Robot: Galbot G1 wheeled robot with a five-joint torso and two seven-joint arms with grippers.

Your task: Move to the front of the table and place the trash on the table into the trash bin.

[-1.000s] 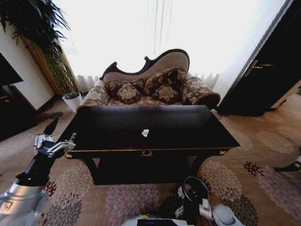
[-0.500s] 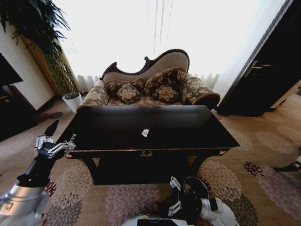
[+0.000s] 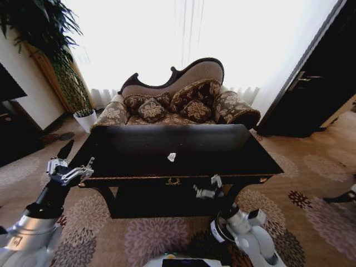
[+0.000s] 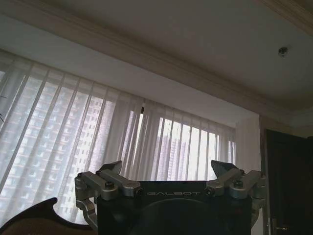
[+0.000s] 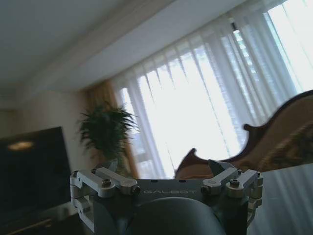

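Observation:
The glossy dark table (image 3: pixel 139 161) with a gold emblem on its front rail stands straight ahead. One crumpled white paper wad of trash (image 3: pixel 172 157) lies near the middle of its top. My left gripper (image 3: pixel 71 169) (image 4: pixel 166 169) is open and empty, held up by the table's left front corner. Just below the front rail, right of the emblem, my right gripper (image 3: pixel 207 187) (image 5: pixel 164 166) is raised, open and empty. The trash bin (image 3: pixel 215 230) stands on the carpet under my right arm, which mostly covers it.
A patterned sofa (image 3: pixel 178 105) with cushions stands behind the table before bright curtains. At the back left are a potted plant (image 3: pixel 84 118) in a white pot and a dark cabinet (image 3: pixel 14 133). A dark door (image 3: pixel 317 83) is at the right. Floral carpet surrounds the table.
My right arm has lifted from low beside the base up to the table's front rail, covering the bin. The left gripper has edged slightly toward the table corner.

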